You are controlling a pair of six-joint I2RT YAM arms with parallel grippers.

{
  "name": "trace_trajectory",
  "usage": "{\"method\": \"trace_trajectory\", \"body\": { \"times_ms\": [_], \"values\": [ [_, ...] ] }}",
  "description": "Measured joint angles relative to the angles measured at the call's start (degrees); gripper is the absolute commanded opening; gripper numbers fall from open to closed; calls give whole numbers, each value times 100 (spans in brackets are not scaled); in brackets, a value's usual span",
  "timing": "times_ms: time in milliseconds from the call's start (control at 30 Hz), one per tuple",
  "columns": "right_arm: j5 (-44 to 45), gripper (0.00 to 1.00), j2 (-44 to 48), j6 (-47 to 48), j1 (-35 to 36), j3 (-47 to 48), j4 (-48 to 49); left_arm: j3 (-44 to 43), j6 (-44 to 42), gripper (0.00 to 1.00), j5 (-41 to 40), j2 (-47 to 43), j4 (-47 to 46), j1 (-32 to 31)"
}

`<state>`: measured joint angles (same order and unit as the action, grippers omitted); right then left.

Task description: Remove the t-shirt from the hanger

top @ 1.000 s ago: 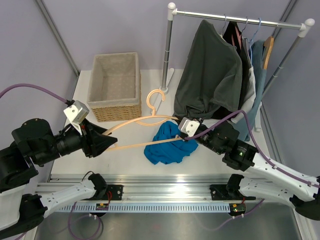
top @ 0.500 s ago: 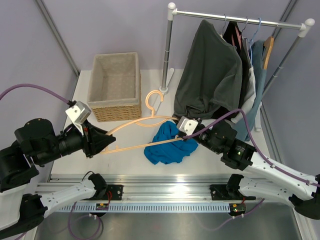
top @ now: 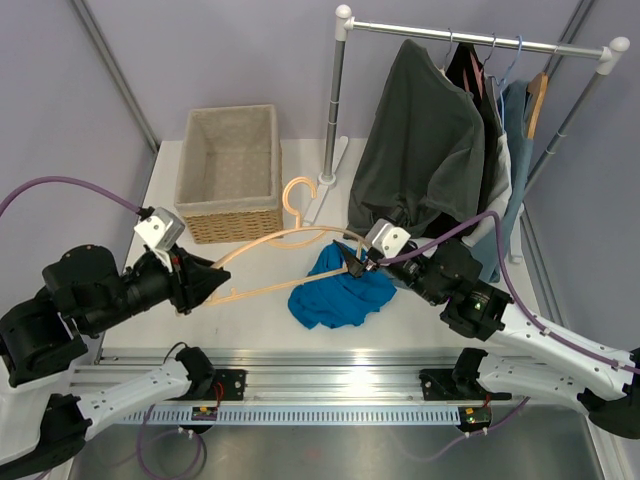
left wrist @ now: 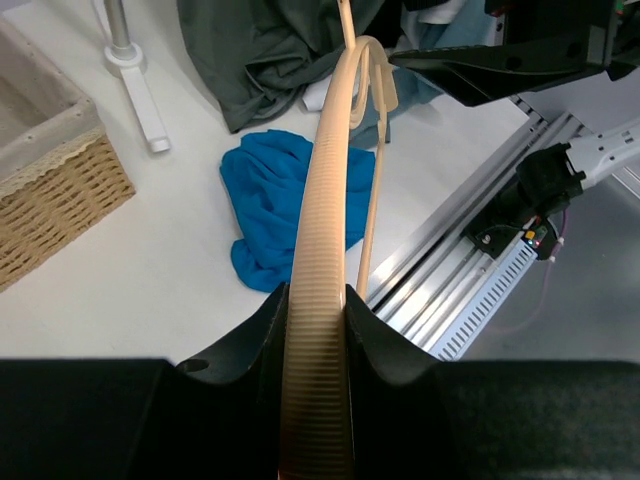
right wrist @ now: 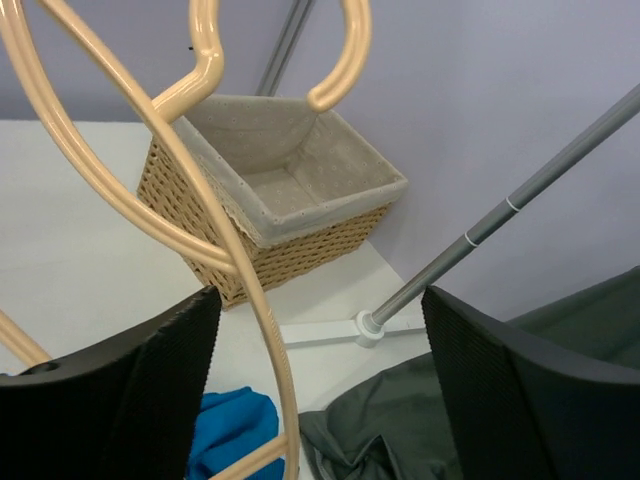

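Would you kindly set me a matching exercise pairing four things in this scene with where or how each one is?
1. hanger
2. blue t-shirt
3. basket
4. dark grey garment

A. hanging from the rail
B. clamped in the left gripper
C. crumpled on the table
D. woven, lined with pale cloth

Pairs: 1-B, 2-C, 3-D, 4-A.

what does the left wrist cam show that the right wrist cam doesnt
Only left wrist: the left end effector shut on the hanger, the slotted rail and most of the crumpled blue t-shirt. Only right wrist: the hook and the lined inside of the wicker basket. Both: the open right end effector, hanger, basket, t-shirt, grey garment and the rack's foot.
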<state>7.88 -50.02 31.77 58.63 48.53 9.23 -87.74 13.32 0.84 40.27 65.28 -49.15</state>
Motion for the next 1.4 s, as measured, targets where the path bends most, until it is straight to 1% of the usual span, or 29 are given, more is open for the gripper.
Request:
{"method": "trace_trajectory", "body": {
  "times_ms": [33,67,267,367,467,533,600,733,800,900,1000,1133,1267,1400],
  "values": [
    [22,98,0,-52,0,0,37,39,-2,0,-76,-50,-39,0],
    [68,99,2,-105,0,0,70,74,0,0,-146,-96,-96,0],
    [590,99,61,-520,-2,175,101,168,-2,0,-568,-173,-435,0],
    [1113,100,284,-846,-9,439,-44,195,-24,0,-933,-57,-664,0],
    [1681,99,654,-1255,-13,778,-326,208,-87,0,-1362,278,-962,0],
    [1895,100,960,-1526,-15,986,-586,208,-136,0,-1561,562,-1198,0],
    [1971,99,1309,-1812,-15,1156,-929,177,-188,0,-1777,1025,-1513,0],
    [1869,99,1906,-2444,-17,1432,-1609,-81,-319,0,-2033,2004,-2000,0],
    [1644,99,2133,-2865,-20,1497,-1982,-243,-402,0,-2131,2457,-2234,0],
    [1235,100,2385,-3462,-24,1482,-2529,-457,-562,0,-2218,2955,-2570,0],
    [861,100,2590,-3875,-24,1268,-2850,-671,-743,0,-2216,3300,-2929,0],
    [643,99,2798,-4162,-26,791,-3134,-1432,-951,0,-2317,3989,-3274,0],
    [487,99,2887,-4347,-26,651,-3375,-2162,-1259,0,-2557,4802,-3615,-2],
    [435,99,3228,-4461,-26,643,-3421,-2400,-1576,0,-2743,5287,-3869,0]
  ]
}}
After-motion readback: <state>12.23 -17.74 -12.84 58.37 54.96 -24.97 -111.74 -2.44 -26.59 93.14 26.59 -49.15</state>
